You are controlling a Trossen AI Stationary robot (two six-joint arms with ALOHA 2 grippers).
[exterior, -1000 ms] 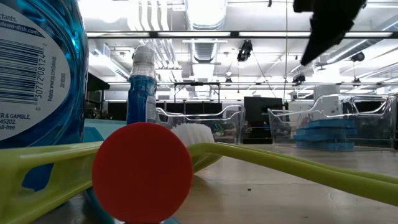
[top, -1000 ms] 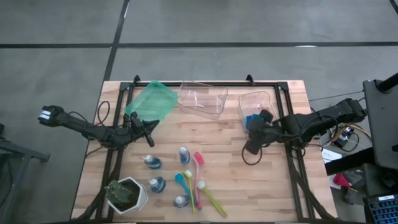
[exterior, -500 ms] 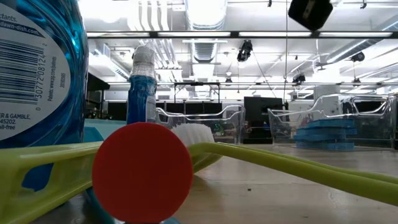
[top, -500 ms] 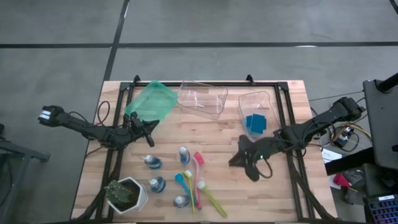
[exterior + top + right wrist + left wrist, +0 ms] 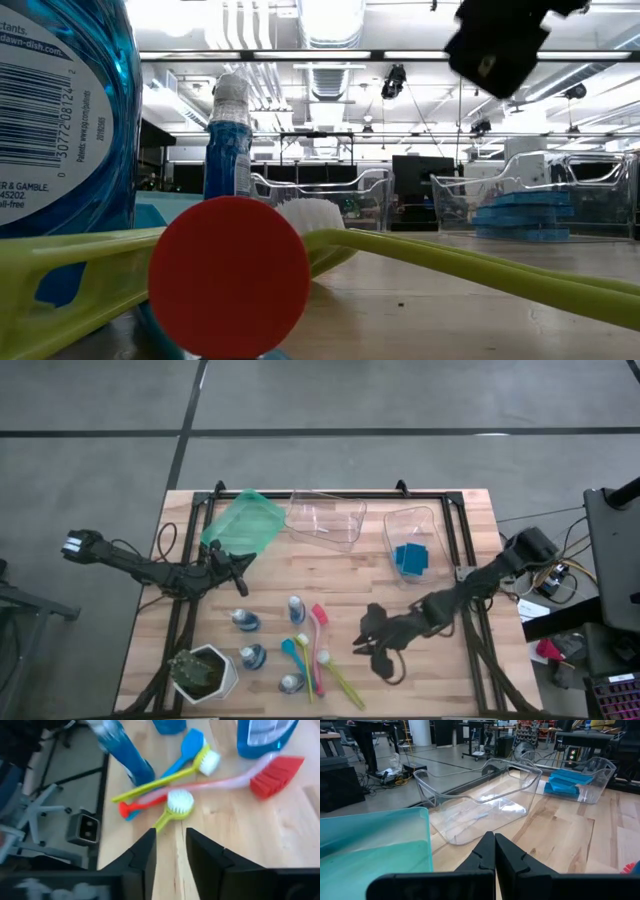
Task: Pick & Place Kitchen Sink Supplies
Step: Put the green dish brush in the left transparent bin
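Brushes (image 5: 190,775) fill right wrist view — right gripper (image 5: 170,850) open, left gripper (image 5: 494,851) closed.

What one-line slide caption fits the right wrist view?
Open right gripper hovers above a yellow-green brush lying among brushes on the wooden table.
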